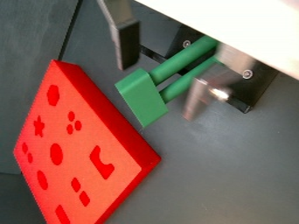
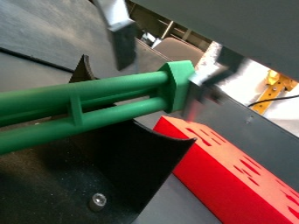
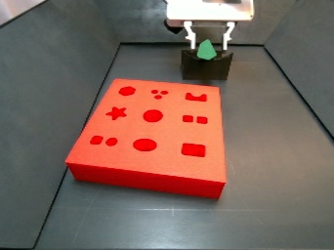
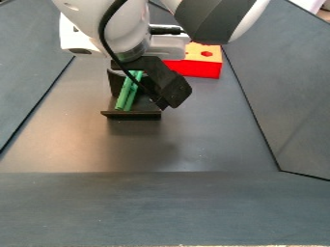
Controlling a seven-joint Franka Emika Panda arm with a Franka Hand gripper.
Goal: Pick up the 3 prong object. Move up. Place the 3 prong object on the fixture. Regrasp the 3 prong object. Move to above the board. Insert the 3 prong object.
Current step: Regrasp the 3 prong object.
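Green and slender, the 3 prong object [image 2: 93, 98] rests across the notched top of the fixture [image 2: 87, 179], its parallel rods running back from a blocky head. Both wrist views show that head [image 1: 142, 94] poking out past the fixture's edge, toward the board [image 1: 73, 149]. In a side view only the head's green tip [image 3: 206, 48] appears above the dark fixture [image 3: 206, 66], at the far end of the floor beyond the red board [image 3: 150, 132]. In a side view from the opposite end, the rods [image 4: 126, 93] slant down onto the fixture [image 4: 133, 114], and the board [image 4: 196, 61] is a small red patch behind the arm.

The arm reaches down at a slant over the fixture, wrist body close above it. The gripper [image 1: 155, 74] straddles the piece near its head, one silver finger [image 1: 122, 39] on each side. In the wrist views the plates stand slightly off the green plastic, with a gap visible beside the other finger [image 1: 197, 96], so the jaws are parted and grasp nothing. The piece lies between the fingers, supported by the fixture alone.
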